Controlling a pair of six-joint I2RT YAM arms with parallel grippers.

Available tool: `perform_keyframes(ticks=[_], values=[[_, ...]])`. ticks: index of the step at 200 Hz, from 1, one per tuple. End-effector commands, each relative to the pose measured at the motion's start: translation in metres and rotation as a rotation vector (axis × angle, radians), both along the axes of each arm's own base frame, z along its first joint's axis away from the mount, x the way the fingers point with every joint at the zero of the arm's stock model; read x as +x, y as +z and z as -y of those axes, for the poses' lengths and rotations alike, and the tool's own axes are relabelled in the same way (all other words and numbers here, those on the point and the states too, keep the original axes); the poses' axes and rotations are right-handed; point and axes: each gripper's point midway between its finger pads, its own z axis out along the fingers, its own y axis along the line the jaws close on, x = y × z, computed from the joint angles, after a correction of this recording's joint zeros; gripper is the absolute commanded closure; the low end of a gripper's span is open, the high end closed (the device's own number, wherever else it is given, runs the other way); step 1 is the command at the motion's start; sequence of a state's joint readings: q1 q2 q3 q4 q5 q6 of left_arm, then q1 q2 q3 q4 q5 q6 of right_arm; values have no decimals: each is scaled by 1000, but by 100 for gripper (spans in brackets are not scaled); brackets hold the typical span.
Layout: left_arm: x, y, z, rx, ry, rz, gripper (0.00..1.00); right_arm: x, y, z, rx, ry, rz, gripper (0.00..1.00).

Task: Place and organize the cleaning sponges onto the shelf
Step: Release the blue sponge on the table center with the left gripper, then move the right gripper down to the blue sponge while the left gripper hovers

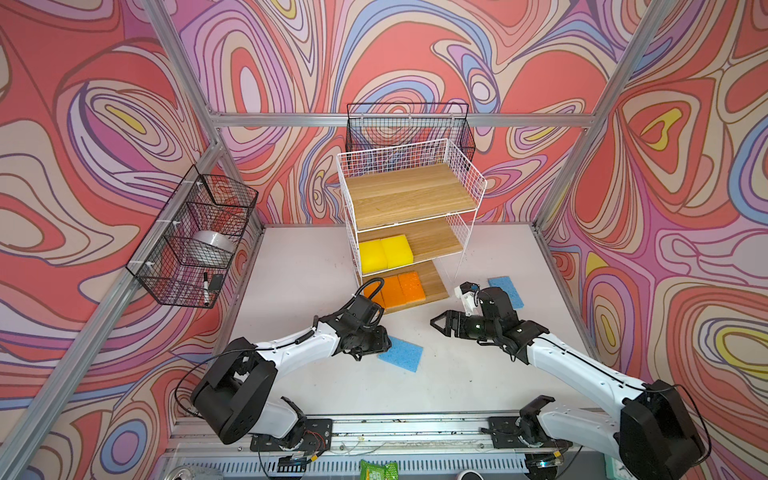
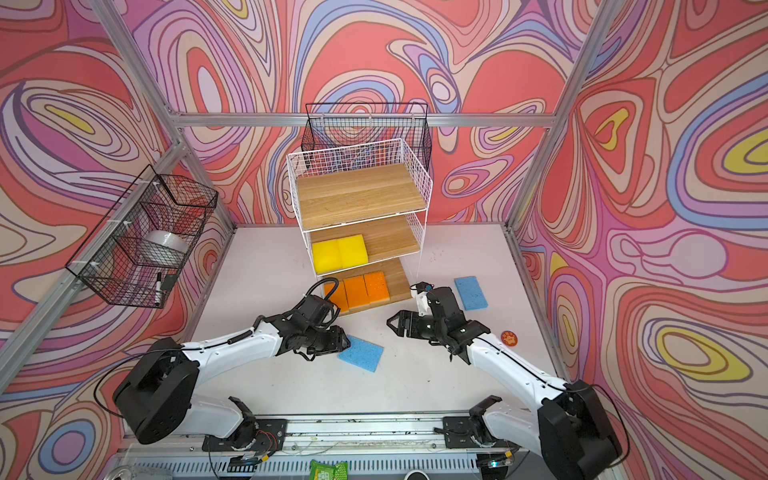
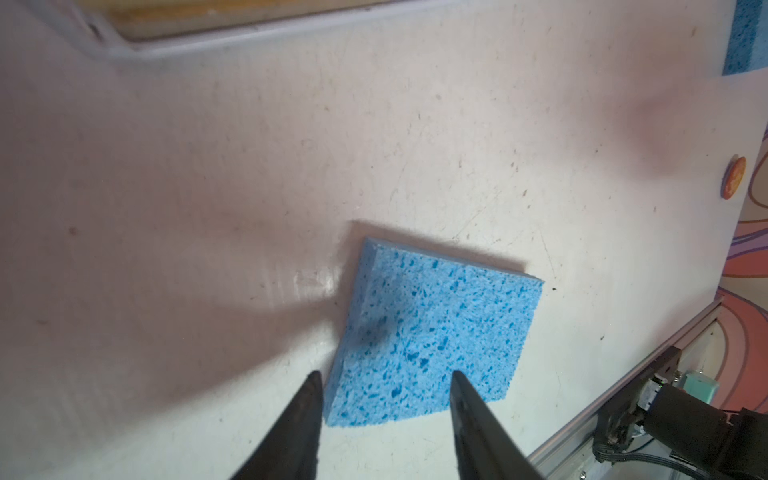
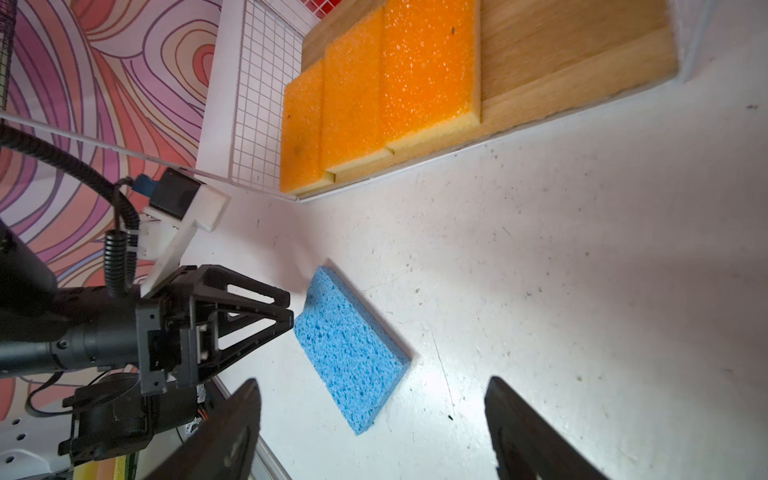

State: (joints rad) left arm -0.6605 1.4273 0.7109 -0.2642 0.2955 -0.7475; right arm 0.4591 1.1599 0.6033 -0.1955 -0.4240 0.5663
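Left pincer (image 3: 384, 376) stands partly open over the near edge of a blue sponge (image 1: 401, 353) lying flat on the bench (image 1: 299, 282), gripping nothing. Right pincer (image 4: 372, 381) gapes wide and empty nearby. A second blue sponge (image 2: 471, 293) lies beside the shelf (image 1: 411, 195); orange sponges (image 1: 401, 289) sit on its bottom tier, yellow sponges (image 1: 386, 253) on the middle

Your colour key: warm sponges, cool sponges, loud walls.
You see the shelf (image 1: 467, 168) in white wire grid with light wood-grain boards. The yellow sponges (image 1: 386, 252) are plain and bright, and the orange sponges (image 4: 374, 95) are flecked white over a pale cream layer. The near blue sponge (image 1: 401, 354) and far blue sponge (image 2: 470, 293) are light blue with darker speckles. Your worktop (image 1: 316, 266) is off-white and scuffed. The left end effector (image 3: 384, 374) and right end effector (image 4: 372, 381) are black, as are the baskets (image 1: 195, 241). The walls (image 1: 83, 124) swirl red, pink, lilac, blue and yellow.
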Motion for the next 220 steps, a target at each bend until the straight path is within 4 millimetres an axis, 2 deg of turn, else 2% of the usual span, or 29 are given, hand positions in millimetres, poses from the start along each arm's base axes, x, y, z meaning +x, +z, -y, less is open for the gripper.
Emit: perform_keyframes(ticks=[1,36,74,103,141,220], values=[[11,18,3,-20,-16,86,33,4,2,-4,-2,32,16,18],[0,27,-8,-14,-7,96,32,4,-8,-12,22,60,-17,38],[-13,35,-25,-9,24,117,34,1,-25,-20,23,79,-62,51],[-20,37,-36,9,35,128,34,-5,-36,-33,23,102,-88,50],[-23,34,-40,19,39,126,34,-16,-54,-51,-21,150,-113,47],[-28,29,-45,17,51,132,34,-26,-75,-61,-33,183,-167,46]])
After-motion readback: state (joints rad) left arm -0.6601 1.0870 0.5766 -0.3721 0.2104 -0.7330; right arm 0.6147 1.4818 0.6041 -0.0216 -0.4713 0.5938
